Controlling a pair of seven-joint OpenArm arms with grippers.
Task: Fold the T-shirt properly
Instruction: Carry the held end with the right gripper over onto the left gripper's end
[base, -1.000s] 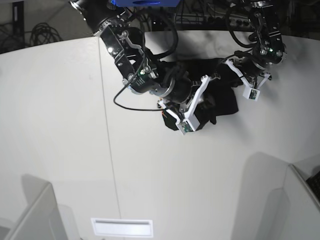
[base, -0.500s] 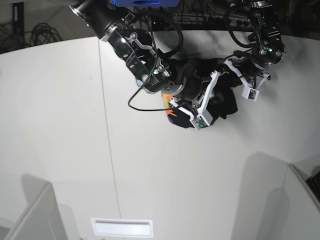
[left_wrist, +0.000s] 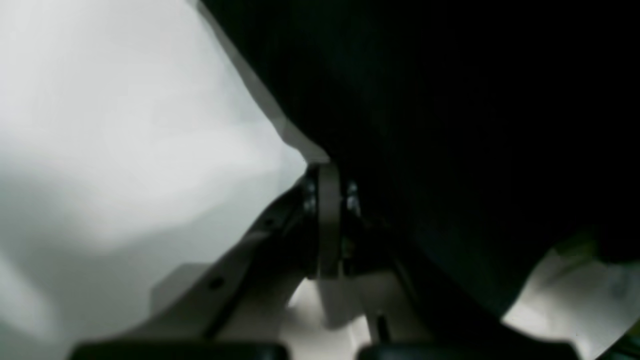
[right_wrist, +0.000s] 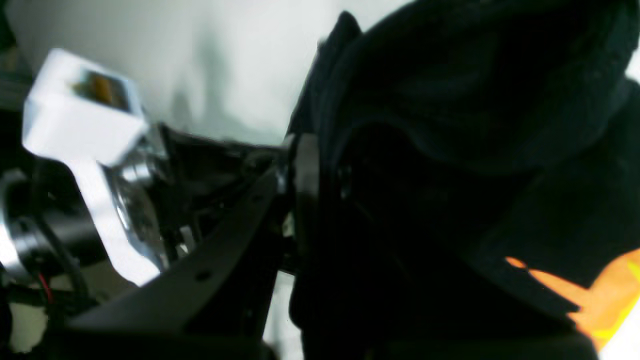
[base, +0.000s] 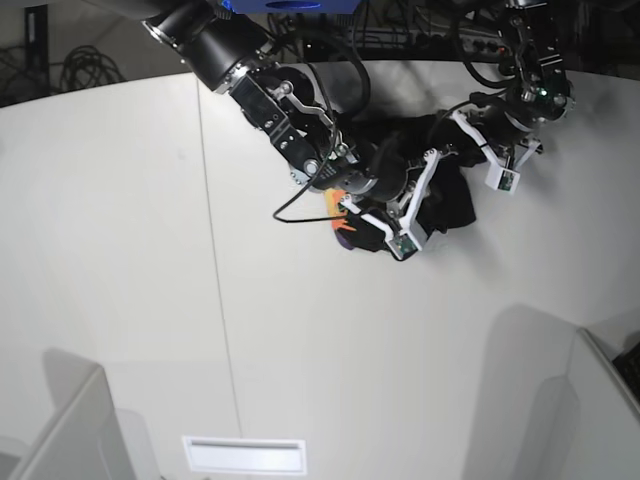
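The black T-shirt lies bunched at the back right of the white table. A bit of its orange print shows at the bunch's left edge. My right gripper is buried in the cloth. In the right wrist view its fingers are closed on black folds, with orange print at the lower right. My left gripper is at the bunch's upper right. In the left wrist view its fingers are closed at the edge of the black cloth.
A seam runs down the table. Grey dividers stand at the front left and front right. A white slot plate lies at the front edge. Cables hang behind the table.
My right arm has swung right, dragging the cloth with it, and the orange print has come into view at the left edge. My left gripper has barely moved.
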